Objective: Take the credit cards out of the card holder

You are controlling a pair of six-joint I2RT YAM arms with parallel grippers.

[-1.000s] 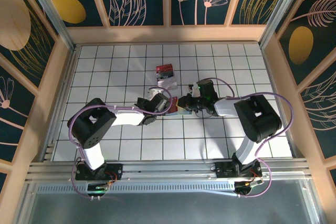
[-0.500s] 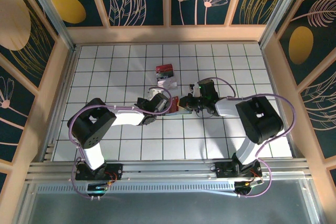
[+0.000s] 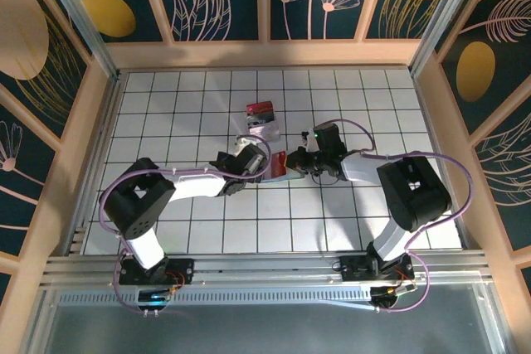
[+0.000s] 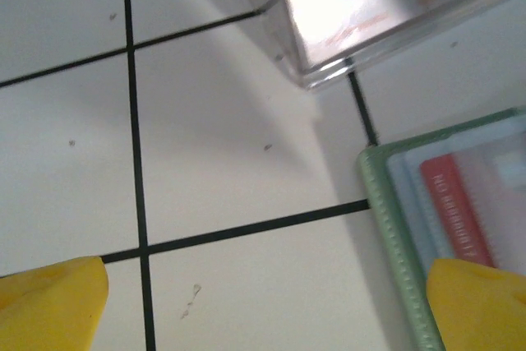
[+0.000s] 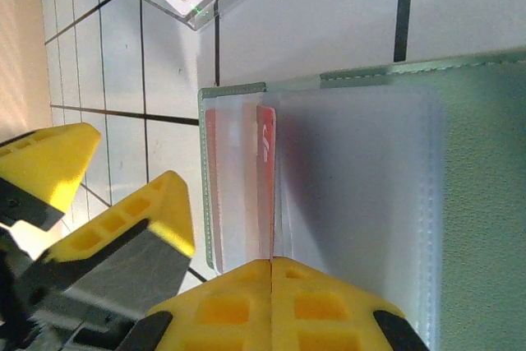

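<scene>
The right end effector (image 5: 271, 265) has just pinched together on the red credit card (image 5: 265, 178) in the card holder (image 5: 370, 162), open flat mid-tabletop (image 4: 205, 121); left end effector (image 4: 263, 306) stays spread wide at its left edge; pulling out looks next.

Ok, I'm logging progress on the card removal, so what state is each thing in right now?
card holder: open, lying flat on the tiles.
red card: in the holder, one end between the right gripper's fingers.
other cards: tucked under the frosted pocket.
right gripper: shut on the red card.
left gripper: open, holding nothing, beside the holder's edge.
clear box: holds a card.
</scene>
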